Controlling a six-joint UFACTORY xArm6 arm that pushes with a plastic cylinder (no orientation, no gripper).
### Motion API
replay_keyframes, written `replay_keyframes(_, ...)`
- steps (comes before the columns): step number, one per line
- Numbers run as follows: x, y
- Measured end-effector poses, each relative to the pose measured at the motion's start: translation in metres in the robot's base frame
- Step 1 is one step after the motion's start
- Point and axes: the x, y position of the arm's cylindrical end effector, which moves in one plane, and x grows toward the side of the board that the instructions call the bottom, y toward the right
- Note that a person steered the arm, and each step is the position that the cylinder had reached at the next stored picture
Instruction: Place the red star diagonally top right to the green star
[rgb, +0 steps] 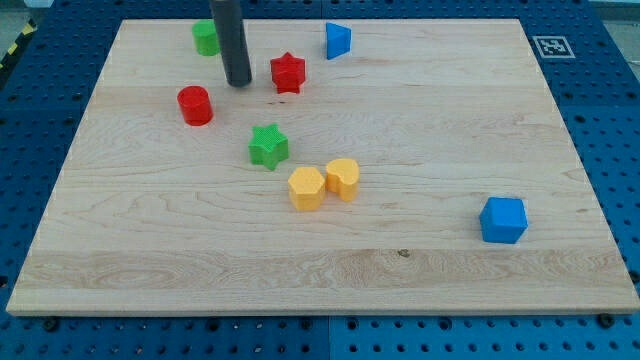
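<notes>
The wooden board (420, 270) lies on a blue perforated table (600, 60). No container stands on the board; every block rests directly on the wood.

Nearest the view's bottom, the blue cube (502, 220) sits alone at the view's lower right, well apart from all other blocks.

Further up, two yellow blocks stand side by side near the board's centre. The yellow hexagonal block (306, 187) is on the view's left, and the yellow rounded block (343, 178) is just beside it on the view's right. Whether they touch cannot be determined.

The green star (268, 146) lies just above and to the view's left of the yellow pair, apart from both.

The red cylinder (195, 105) stands up and to the view's left of the green star.

The red star (288, 72) lies above the green star and slightly to the view's right of it, with clear wood between the two.

My tip (238, 84) rests on the board between the red cylinder and the red star, nearer the star, on the star's left in the view. A narrow gap separates them. The arm carries no pincer, only this dark rod, so there is no open or closed state to report.

Farthest away, the green block (205, 38) sits partly behind the rod, its shape a cylinder. The blue triangular block (338, 40) lies to the view's upper right of the red star.
</notes>
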Motion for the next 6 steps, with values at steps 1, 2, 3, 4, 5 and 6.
replay_keyframes(1, -0.017, 0.058)
replay_keyframes(2, 0.0, 0.098)
replay_keyframes(3, 0.024, 0.08)
replay_keyframes(4, 0.029, 0.052)
replay_keyframes(5, 0.032, 0.038)
replay_keyframes(6, 0.053, 0.079)
